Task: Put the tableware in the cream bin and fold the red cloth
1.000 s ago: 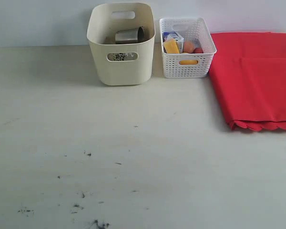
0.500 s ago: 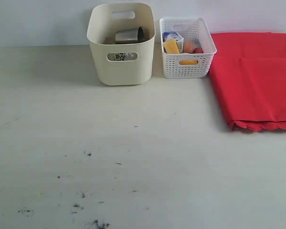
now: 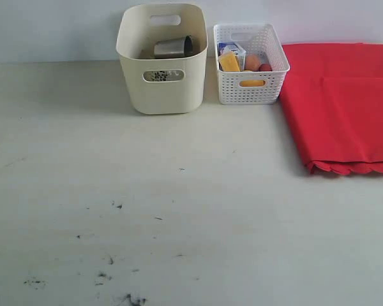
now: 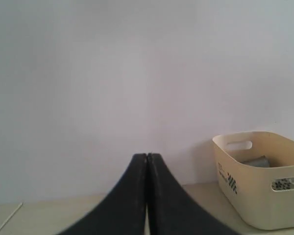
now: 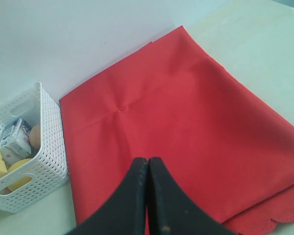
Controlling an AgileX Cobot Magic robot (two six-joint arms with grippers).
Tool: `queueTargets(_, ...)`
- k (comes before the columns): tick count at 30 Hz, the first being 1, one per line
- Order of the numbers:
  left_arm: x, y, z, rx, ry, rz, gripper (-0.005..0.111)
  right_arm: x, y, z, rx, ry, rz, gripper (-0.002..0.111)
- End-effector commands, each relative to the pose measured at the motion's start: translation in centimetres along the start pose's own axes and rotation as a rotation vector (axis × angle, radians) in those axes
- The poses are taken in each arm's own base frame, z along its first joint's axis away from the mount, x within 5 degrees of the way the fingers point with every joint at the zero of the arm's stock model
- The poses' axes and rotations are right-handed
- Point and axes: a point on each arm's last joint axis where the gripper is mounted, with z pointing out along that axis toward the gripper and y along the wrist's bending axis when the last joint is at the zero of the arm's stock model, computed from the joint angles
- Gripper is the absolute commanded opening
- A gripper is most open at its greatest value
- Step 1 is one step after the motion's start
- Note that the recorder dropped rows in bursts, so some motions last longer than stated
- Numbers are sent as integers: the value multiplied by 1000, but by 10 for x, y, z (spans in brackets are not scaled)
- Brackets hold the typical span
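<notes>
While the left gripper (image 4: 147, 156) and right gripper (image 5: 148, 159) are sitting pinched together, empty, the red cloth (image 3: 345, 102) is lying folded right of the cream bin (image 3: 163, 92); staying clear of it is likely sparing the fold.

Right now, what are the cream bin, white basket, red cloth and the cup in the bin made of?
Cream bin: probably plastic, smooth and matte, with moulded rounded corners.
White basket: probably plastic, its walls a moulded lattice of holes.
Red cloth: fabric, soft, shown by fold creases and a scalloped edge.
Cup: looks like metal, grey and shiny.
</notes>
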Motion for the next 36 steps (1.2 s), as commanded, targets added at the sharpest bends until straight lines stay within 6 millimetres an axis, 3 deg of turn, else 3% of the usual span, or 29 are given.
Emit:
queueTargets(1,11,0,0,-10,70,-51,0,-1,1,-1,-8,-15,-1,0)
queueTargets(6,19,-5,0,36,71,-15,0,-1,1,-1,-8,-15,-3,0)
queueTargets(10,27,-6,1,15,-24,-68,0,-1,1,-1,-8,-15,-1,0)
queueTargets(23,50,0,-2,-119,238,-113,0,-1,1,-1,-8,-15,1,0)
queueTargets(36,56,0,-4,-109,306,-81,0,-1,0,-1,-6,-11,-1,0)
